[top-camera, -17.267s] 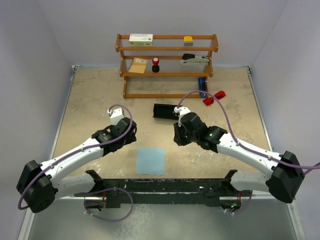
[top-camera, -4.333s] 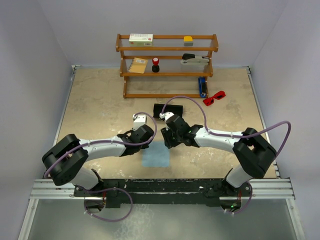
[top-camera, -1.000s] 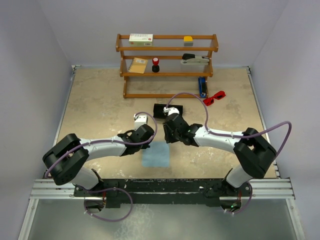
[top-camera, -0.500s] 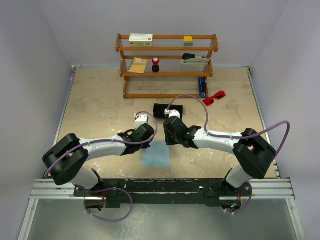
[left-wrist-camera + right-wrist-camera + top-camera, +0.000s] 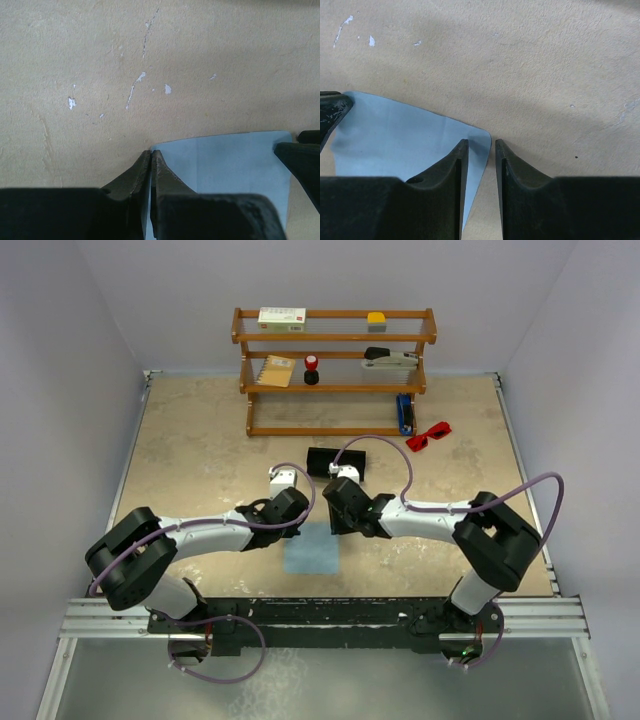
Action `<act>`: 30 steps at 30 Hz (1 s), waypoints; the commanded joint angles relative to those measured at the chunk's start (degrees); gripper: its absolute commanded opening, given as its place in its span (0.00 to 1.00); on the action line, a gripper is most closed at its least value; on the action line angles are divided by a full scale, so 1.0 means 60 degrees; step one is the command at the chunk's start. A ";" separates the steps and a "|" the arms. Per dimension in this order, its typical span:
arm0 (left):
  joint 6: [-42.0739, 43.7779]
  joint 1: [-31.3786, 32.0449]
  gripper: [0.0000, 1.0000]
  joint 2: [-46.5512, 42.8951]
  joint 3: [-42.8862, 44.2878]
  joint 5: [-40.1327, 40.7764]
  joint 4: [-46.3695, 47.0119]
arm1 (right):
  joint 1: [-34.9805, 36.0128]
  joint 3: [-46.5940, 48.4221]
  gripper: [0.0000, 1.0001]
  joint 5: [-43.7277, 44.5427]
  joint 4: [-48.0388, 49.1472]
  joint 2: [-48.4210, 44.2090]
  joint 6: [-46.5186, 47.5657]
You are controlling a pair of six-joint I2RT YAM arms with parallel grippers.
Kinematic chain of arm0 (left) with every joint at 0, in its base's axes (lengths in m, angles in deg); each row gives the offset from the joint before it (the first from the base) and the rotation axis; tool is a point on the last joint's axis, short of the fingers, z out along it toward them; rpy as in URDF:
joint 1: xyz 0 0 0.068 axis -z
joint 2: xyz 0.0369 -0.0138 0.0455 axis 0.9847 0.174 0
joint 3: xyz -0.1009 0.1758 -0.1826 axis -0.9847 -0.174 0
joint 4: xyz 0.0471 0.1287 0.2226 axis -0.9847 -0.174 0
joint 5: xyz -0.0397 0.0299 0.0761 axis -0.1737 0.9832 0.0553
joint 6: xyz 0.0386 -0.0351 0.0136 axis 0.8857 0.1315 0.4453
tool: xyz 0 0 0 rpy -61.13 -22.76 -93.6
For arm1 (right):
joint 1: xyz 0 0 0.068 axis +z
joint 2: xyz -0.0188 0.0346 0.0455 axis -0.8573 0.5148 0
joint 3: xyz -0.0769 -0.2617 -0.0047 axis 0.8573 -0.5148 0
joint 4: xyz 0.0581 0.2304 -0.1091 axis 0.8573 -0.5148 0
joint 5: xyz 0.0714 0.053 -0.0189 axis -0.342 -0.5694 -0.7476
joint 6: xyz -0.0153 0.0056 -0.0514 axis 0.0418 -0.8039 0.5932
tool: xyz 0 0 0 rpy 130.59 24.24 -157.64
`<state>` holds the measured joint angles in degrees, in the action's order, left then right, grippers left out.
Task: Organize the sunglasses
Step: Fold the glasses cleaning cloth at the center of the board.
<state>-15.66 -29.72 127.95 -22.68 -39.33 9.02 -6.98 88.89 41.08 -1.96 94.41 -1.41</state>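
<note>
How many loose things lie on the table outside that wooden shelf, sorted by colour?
Red: 1, the sunglasses
Black: 1, the case
Light blue: 1, the cloth
Total: 3

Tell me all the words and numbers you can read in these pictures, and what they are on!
No text here can be read.
White box on top of the wooden shelf: a green and red label with print, too small to read.
Brown pad on the middle level: nothing I can make out.
Red sunglasses, blue cloth, table: no writing shows.
</note>
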 commanded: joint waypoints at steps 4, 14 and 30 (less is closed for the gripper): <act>0.0178 -0.0035 0.00 -0.0279 0.0256 -0.0033 0.0187 | 0.0167 0.0012 0.30 0.0348 0.0070 0.0119 -0.0404; 0.0146 -0.0033 0.00 -0.0289 0.0220 -0.0046 0.0188 | 0.0264 0.0061 0.27 0.0361 0.0104 0.0364 -0.0465; 0.0102 -0.0034 0.00 -0.0250 0.0204 -0.0072 0.0254 | 0.0265 0.0056 0.05 0.0489 -0.0005 0.0290 -0.0380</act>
<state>-15.62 -29.72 127.95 -22.68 -39.55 9.11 -5.76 89.04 42.72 -0.21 95.52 -3.42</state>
